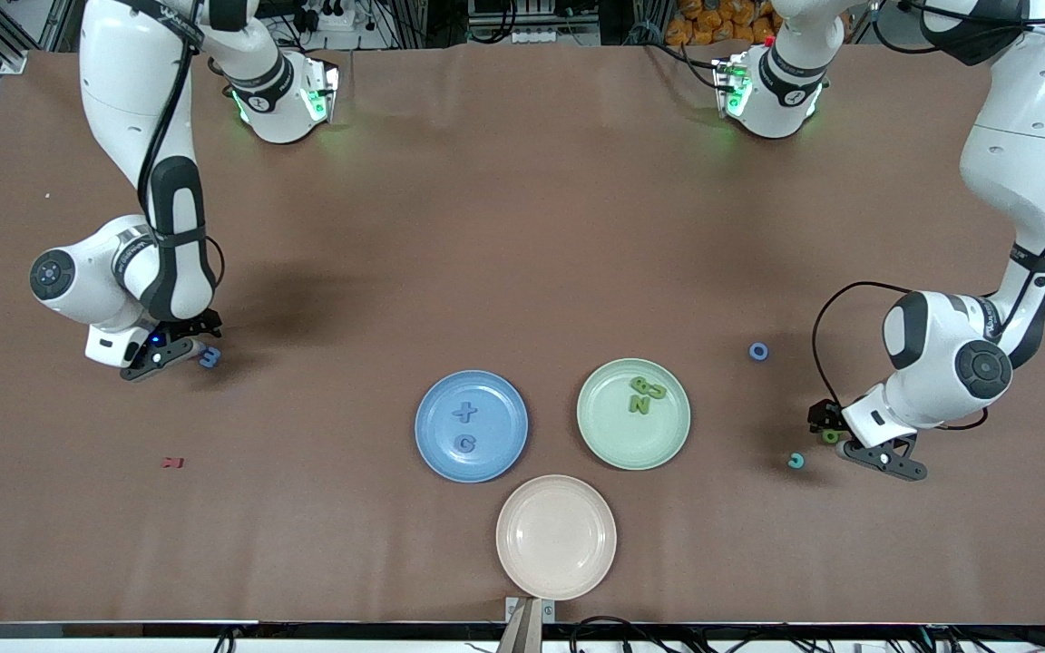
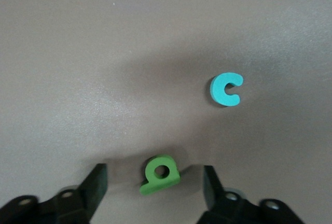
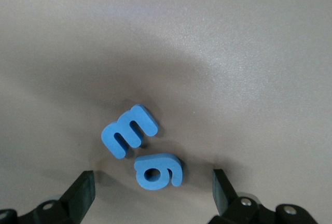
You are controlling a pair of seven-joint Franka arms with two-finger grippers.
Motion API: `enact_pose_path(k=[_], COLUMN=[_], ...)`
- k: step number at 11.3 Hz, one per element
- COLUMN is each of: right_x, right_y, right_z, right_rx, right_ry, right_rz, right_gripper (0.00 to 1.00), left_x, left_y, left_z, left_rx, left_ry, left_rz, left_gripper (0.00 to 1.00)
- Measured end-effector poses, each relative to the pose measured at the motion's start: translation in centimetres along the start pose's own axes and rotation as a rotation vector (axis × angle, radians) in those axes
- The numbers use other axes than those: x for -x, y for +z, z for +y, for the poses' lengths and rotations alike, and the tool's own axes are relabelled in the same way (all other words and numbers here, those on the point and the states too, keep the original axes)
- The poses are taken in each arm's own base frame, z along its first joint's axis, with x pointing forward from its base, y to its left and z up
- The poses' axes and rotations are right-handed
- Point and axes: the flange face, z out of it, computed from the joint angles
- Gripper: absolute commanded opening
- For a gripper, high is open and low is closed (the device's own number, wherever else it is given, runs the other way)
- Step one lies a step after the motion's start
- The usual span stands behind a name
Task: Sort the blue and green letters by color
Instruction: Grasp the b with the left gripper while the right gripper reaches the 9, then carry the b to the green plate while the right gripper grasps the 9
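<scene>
Blue "6" (image 3: 157, 171), unseen from the front, lay between the right gripper's (image 3: 153, 193) spread fingers; the left gripper (image 2: 154, 190) gaped around a green letter (image 2: 160, 173).

A matte brown surface (image 1: 522, 227) is filling the scene, soft overhead light glaring palely across it, while cables (image 1: 631, 635) are trailing along its front edge.

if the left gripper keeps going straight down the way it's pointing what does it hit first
Most likely the green letter, which lies on the table between the open fingers of the left gripper. The teal C lies clear of that line.
</scene>
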Motion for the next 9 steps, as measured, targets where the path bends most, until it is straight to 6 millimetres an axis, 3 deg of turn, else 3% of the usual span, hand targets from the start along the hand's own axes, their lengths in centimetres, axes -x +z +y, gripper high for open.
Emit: enact_pose_path(k=[1,2,3,5,9], right_x=[0.01,0.00,0.00,-0.08,-0.34], right_y=[-0.01,-0.03,-0.03,-0.26,-0.89], right_z=[0.02,0.04,0.04,0.17,0.33], right_rx=[0.001,0.002,0.002,0.010,0.014], right_ry=[0.002,0.006,0.009,0.010,0.012], right_rz=[0.002,0.006,0.008,0.014,0.031], right_gripper=[0.77,0.29,0.00,0.00,0.00], left_x=[-0.02,-0.01,-0.09,-0.16,-0.68], left_y=[0.02,0.08,0.00,-0.05,-0.34], left_z=[0.01,0.05,0.00,0.03,0.72], left_rx=[0.000,0.001,0.000,0.000,0.004], left_ry=[0.000,0.000,0.000,-0.006,-0.032], left_rz=[0.002,0.002,0.005,0.007,0.017], left_gripper=[0.39,0.36,0.27,0.10,0.09])
